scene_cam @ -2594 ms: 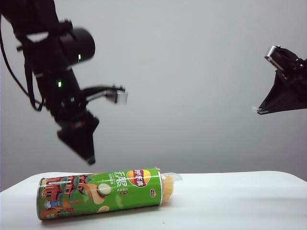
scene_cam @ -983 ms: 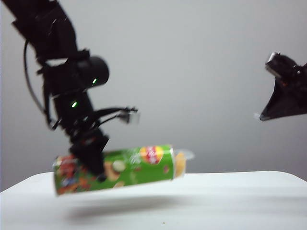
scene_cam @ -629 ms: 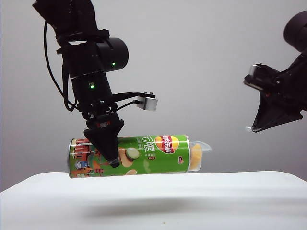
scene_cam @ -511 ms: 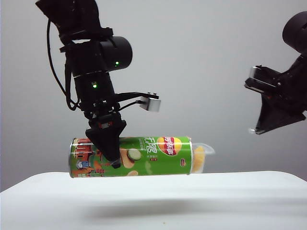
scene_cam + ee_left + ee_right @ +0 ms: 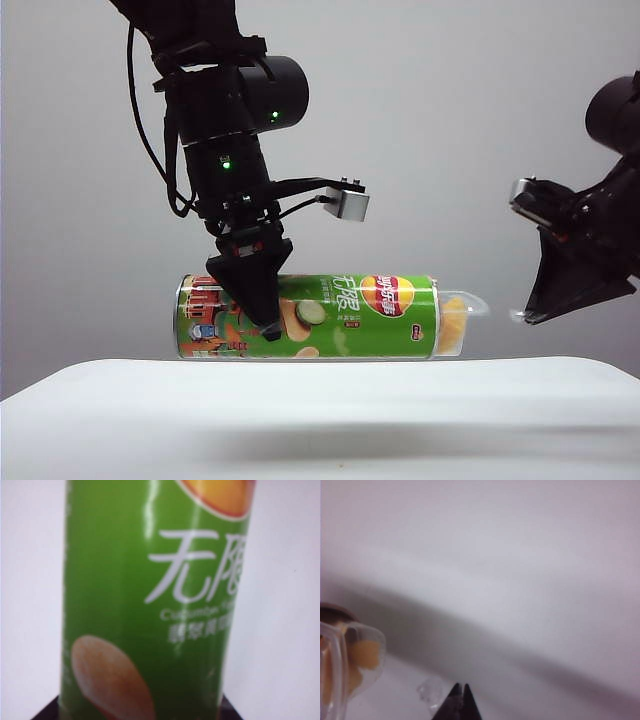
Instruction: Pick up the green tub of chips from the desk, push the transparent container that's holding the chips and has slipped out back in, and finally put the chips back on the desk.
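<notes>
Chips are the subject: the green tub of chips [image 5: 320, 317] hangs level in the air above the white desk [image 5: 320, 420], clear of its surface, with its long axis running left to right across the exterior view. The left gripper [image 5: 258, 300] comes down from above and its dark fingers [image 5: 262, 305] clamp the can around its girth, left of the can's middle; the left wrist view shows only the green label close up, so the grip is read from the exterior view. At the can's right, open end the transparent container [image 5: 462, 318] sticks out, its rounded lip pointing right, with pale yellow chips [image 5: 452, 322] visible inside it. The right gripper [image 5: 522, 316] hangs just to the right of that lip, at about the same height and not touching it, and is the nearer of the two to the slipped-out end. In the right wrist view its fingers [image 5: 461, 705] meet in a closed point with nothing between them, and the clear container sits off to one side of them. Judging from this, the push would need to run leftward along the can's axis, with the closed tip lined up squarely on the lip.
</notes>
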